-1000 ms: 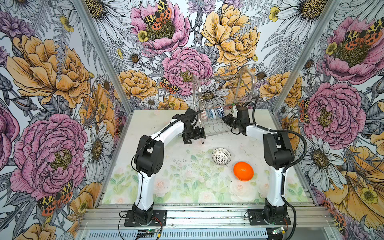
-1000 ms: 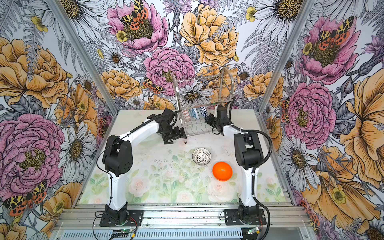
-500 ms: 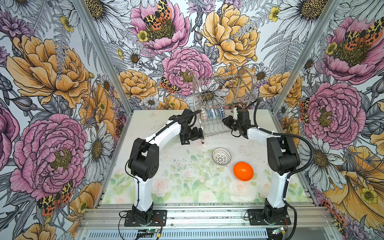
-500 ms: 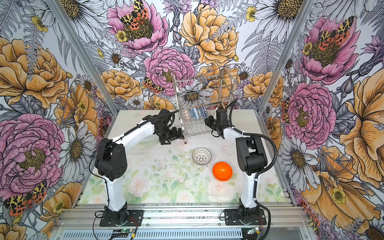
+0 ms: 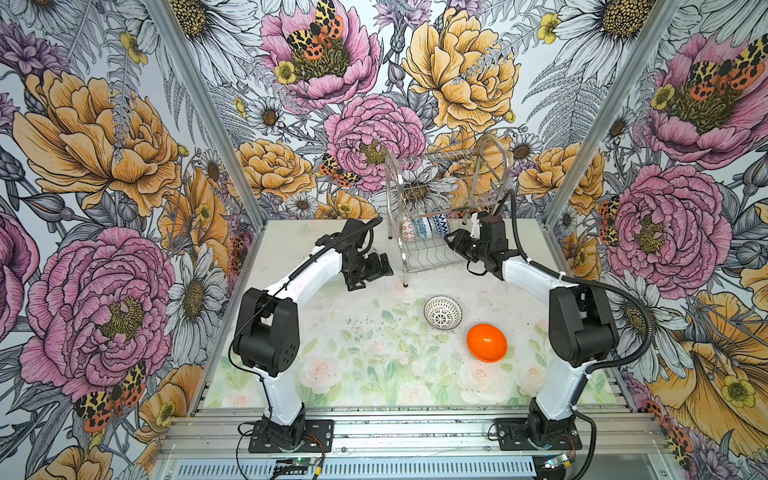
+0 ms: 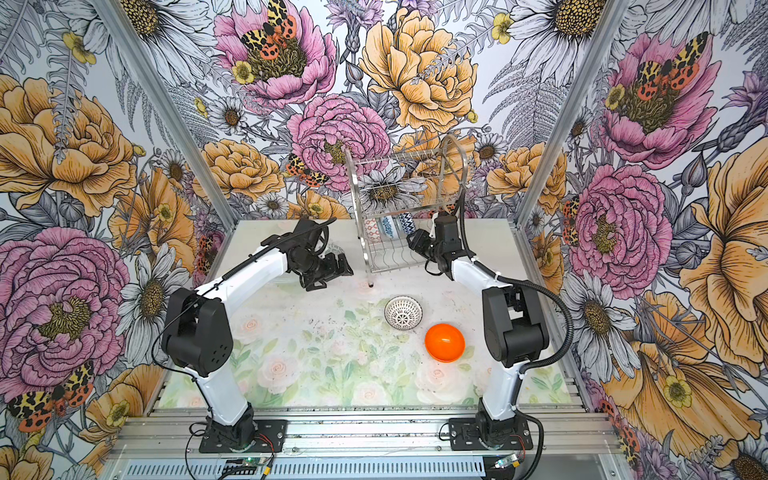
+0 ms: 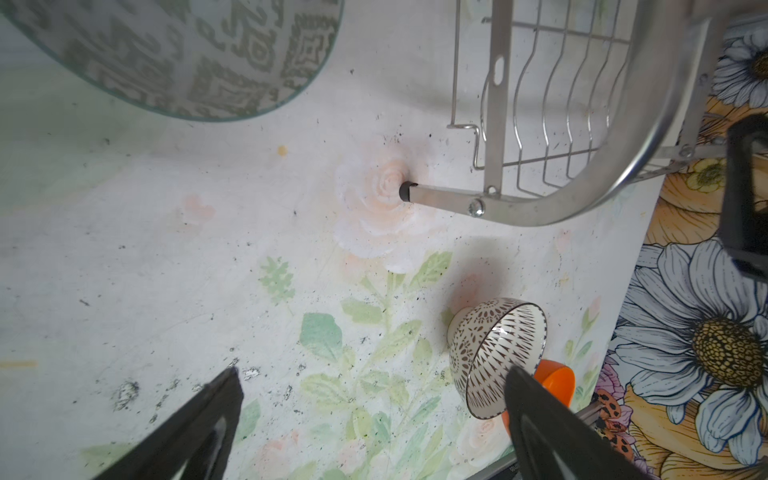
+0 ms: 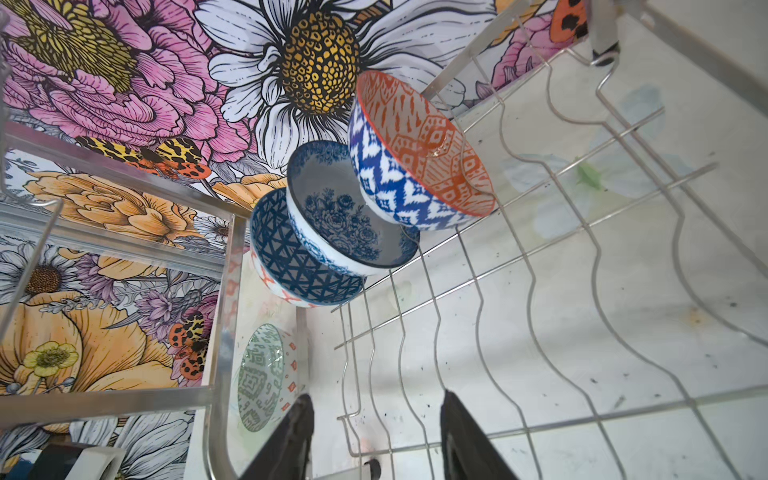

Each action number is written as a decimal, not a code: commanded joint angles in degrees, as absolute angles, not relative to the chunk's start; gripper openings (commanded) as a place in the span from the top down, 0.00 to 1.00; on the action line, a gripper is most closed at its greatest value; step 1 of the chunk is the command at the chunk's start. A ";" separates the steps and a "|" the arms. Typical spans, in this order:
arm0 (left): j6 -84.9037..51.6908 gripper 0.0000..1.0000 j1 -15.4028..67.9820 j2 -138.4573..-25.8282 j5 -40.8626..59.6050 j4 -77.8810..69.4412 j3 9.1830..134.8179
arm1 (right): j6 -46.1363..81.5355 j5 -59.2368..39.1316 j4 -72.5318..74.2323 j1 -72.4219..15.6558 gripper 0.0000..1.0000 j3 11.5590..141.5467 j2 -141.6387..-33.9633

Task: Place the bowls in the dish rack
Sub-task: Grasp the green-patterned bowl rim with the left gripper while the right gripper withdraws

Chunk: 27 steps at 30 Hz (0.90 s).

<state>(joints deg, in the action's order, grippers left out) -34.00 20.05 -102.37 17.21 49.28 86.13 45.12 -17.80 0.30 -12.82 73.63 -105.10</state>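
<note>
Precariously racked bowls [image 8: 415, 166].
Right hand [image 8: 376, 399] parted, left hand [image 7: 372, 374] wide, both empty; snagging dish rack [image 8: 226, 316] wires could topple them.

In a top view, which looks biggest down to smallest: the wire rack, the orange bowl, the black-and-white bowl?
Largest: dish rack.
Then orange bowl and black-and-white bowl, which look nearly alike; the orange one sits nearer the camera, so I won't rank them.
</note>
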 commanded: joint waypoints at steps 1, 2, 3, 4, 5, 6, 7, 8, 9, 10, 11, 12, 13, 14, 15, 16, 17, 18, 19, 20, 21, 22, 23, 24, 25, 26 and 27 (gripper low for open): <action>-36.16 0.01 16.74 -99.76 15.62 46.39 84.94 | 44.19 -18.48 -1.27 -13.69 0.33 72.48 -101.86; -37.14 0.01 15.54 -99.78 16.01 45.95 84.41 | 44.16 -18.61 -1.52 -13.85 0.27 72.02 -101.22; -38.42 0.01 14.16 -99.87 16.34 45.37 83.76 | 44.08 -18.81 -1.83 -14.05 0.23 71.60 -100.52; -39.64 0.01 12.94 -99.84 16.83 44.70 83.01 | 44.19 -18.89 -2.14 -14.20 0.17 71.12 -99.73; -41.16 0.01 11.73 -100.06 17.58 43.77 82.22 | 44.13 -19.05 -2.36 -14.46 0.13 70.44 -98.62; -42.26 0.01 10.61 -100.27 18.26 42.65 81.57 | 43.65 -18.97 -2.46 -14.83 0.06 69.77 -97.39; -42.74 0.01 9.95 -100.56 18.75 41.56 81.18 | 43.00 -18.69 -2.75 -15.27 0.02 69.04 -96.26; -42.80 0.02 9.39 -101.08 19.00 40.75 81.29 | 41.93 -18.15 -3.34 -15.82 0.01 68.25 -94.88; -42.65 0.01 8.89 -101.98 18.95 40.67 81.94 | 41.26 -17.61 -4.14 -16.21 0.01 67.37 -93.58; -42.63 0.01 8.60 -102.80 19.26 40.69 82.67 | 40.88 -17.44 -4.58 -16.52 0.01 66.64 -92.46; -42.90 0.02 8.19 -103.68 19.73 40.69 83.32 | 40.44 -17.49 -5.14 -16.78 0.01 65.63 -90.95; -43.18 0.01 7.94 -103.78 19.95 40.67 83.95 | 39.81 -17.10 -5.90 -17.23 0.01 64.75 -89.40; -43.32 0.01 7.74 -106.30 20.05 40.56 84.49 | 39.20 -16.34 -6.77 -17.64 0.01 64.00 -87.94; -43.29 0.01 7.51 -107.21 20.18 40.58 85.30 | 38.58 -15.50 -7.77 -18.03 0.01 63.10 -86.34; -43.25 0.01 7.25 -108.14 20.46 40.61 86.12 | 38.24 -14.93 -8.37 -18.46 0.01 62.05 -84.82; -43.11 0.01 7.04 -109.08 20.89 40.60 86.81 | 37.92 -14.41 -9.19 -18.92 0.00 61.29 -83.52; -42.99 0.01 6.72 -110.14 21.24 40.61 87.58 | 37.34 -13.37 -10.10 -19.67 0.00 60.52 -82.10; -42.97 0.01 6.42 -111.23 21.76 40.69 88.28 | 36.59 -12.19 -11.66 -20.52 0.01 59.99 -80.82; -42.85 0.01 6.25 -111.99 21.92 40.69 88.79 | 36.03 -11.15 -12.61 -21.41 0.01 59.58 -79.73; -42.49 0.01 6.05 -112.67 21.78 40.69 89.43 | 35.52 -10.21 -13.57 -22.36 0.01 59.18 -78.79; -41.94 0.01 5.91 -113.43 21.45 40.68 90.01 | 35.12 -9.52 -14.44 -23.19 0.01 58.90 -78.05; -41.69 0.02 5.68 -113.92 21.36 40.69 90.45 | 34.93 -9.03 -15.09 -23.91 0.01 58.80 -77.58; -41.49 0.03 5.42 -114.71 21.44 40.69 90.90 | 34.73 -8.51 -15.87 -24.63 0.01 58.80 -77.14; -41.24 0.05 5.21 -115.48 21.45 40.69 91.41 | 34.55 -8.06 -16.54 -25.28 0.01 58.98 -76.92; -41.06 0.07 5.03 -116.19 21.58 40.69 91.86 | 34.29 -7.71 -17.02 -25.84 0.01 59.18 -76.78; -40.97 0.10 4.85 -117.09 22.12 40.68 92.53 | 33.98 -7.27 -17.87 -26.45 0.01 59.66 -76.64; -40.66 0.14 4.79 -118.08 22.48 40.69 93.37 | 33.62 -6.82 -18.68 -26.85 0.01 60.33 -76.78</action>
